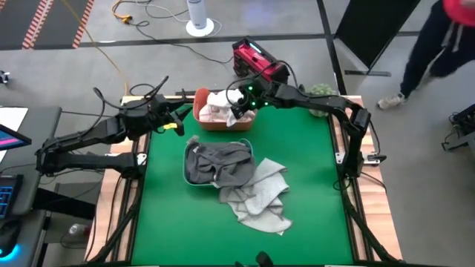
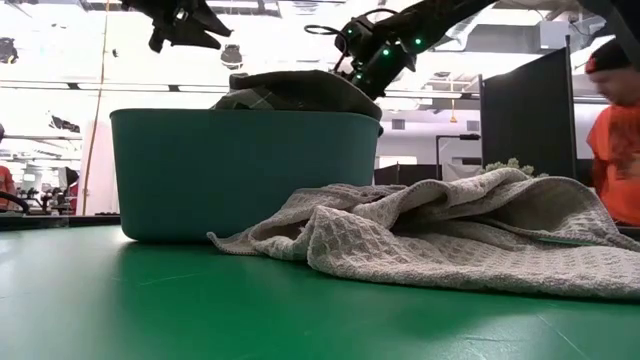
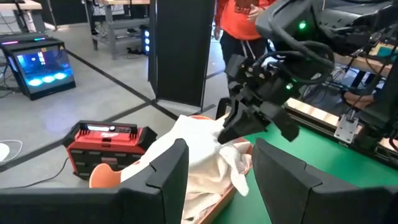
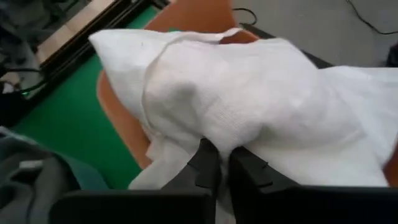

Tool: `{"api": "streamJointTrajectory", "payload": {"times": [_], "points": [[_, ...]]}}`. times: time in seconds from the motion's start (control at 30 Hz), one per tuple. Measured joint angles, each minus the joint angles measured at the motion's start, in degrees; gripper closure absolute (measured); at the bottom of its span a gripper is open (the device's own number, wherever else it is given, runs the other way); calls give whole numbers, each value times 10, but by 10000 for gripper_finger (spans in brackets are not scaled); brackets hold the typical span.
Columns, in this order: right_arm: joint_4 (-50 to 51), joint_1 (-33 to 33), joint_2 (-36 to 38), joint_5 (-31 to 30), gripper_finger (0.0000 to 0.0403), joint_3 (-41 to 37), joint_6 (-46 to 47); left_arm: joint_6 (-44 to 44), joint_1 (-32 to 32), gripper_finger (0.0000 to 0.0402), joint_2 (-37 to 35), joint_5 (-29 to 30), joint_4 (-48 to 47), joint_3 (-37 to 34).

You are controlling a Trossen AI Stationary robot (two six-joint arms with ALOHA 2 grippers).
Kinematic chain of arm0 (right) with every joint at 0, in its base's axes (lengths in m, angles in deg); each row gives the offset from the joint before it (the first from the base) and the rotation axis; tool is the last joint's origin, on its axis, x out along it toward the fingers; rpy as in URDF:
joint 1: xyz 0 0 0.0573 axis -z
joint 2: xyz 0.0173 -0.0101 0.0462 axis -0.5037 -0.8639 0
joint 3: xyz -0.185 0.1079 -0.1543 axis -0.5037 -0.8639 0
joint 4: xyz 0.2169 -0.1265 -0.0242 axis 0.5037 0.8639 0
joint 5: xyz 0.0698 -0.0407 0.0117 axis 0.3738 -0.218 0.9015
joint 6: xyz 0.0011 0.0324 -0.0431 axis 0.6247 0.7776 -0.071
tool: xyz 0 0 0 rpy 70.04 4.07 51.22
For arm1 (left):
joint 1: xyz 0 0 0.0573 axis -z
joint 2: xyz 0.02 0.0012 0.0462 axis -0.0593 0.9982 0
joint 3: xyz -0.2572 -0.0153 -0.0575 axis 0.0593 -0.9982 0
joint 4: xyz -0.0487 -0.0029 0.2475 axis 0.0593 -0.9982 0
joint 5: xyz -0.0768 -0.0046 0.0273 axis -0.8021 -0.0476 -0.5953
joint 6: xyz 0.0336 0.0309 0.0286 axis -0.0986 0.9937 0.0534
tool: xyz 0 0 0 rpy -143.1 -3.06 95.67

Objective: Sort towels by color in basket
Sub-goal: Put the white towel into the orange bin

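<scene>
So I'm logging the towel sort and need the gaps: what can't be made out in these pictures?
- Low view: the orange tub is hidden behind the teal plastic tub.
- High view: the right gripper covers part of the white cloth towel.
- Right wrist view: the dark grey towel is cut by the edge.

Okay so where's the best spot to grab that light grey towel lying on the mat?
Probably the raised fold near the middle of the light grey towel, pinched from straight above. It lies crumpled on the green mat beside the teal tub, and its humped ridges give fingers more to close on than the flat edges.
</scene>
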Motion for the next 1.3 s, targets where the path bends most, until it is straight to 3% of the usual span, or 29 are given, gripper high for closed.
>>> {"api": "streamJointTrajectory", "payload": {"times": [0.17, 0.43, 0.53, 0.73, 0.87, 1.0, 1.3], "points": [[54, -3, 0, 6, 301, 0, 0, 0, 0, 235, -3, 0, 2, 0], [173, -8, 28, 46, 165, 19, 7, 0, 0, 235, -26, -48, 2, 0], [192, -6, 52, 46, 133, 48, 25, -4, 0, 235, -41, -55, 2, 0], [56, -6, 62, 65, 121, 78, 129, -21, 0, 235, -69, -62, -4, 0], [-71, -6, 13, 113, 122, 78, 211, -42, 0, 235, -80, -62, -20, 0], [-176, -12, -42, 120, 122, 76, 281, -73, 0, 235, -87, -62, -55, 0], [-183, -6, -138, 165, 122, 76, 337, -121, 1, 235, -100, -64, -98, 0]]}}
